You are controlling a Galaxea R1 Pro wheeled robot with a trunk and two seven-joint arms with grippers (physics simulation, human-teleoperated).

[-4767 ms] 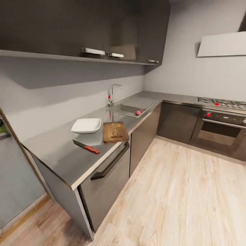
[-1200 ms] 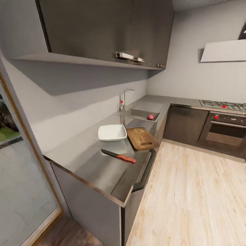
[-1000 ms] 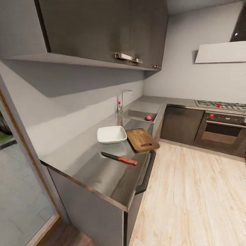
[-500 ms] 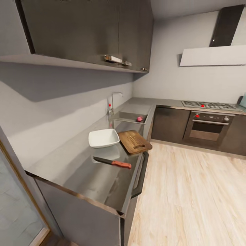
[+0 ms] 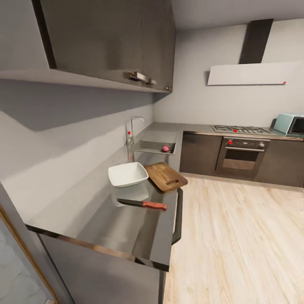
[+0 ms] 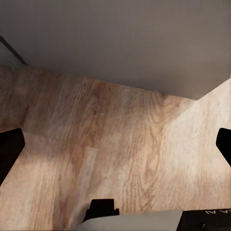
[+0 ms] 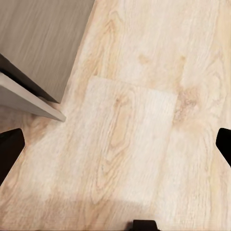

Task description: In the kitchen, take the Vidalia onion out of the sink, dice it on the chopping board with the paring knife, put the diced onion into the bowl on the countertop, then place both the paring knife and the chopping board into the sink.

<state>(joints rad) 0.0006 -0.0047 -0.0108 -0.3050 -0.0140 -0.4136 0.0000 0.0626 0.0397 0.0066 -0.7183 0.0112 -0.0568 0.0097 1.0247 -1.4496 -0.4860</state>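
Both claws point at the floor spread wide and empty, since the Vidalia onion (image 5: 166, 148) waits in the sink (image 5: 147, 148) at the countertop's (image 5: 122, 223) far end.

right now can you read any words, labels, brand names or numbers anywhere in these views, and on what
None can be read.
Oven: red dot and knobs on its panel, no legible marking.
Microwave: no legible text.
Left wrist view: faint marks at the lower edge, too small and blurred to read.
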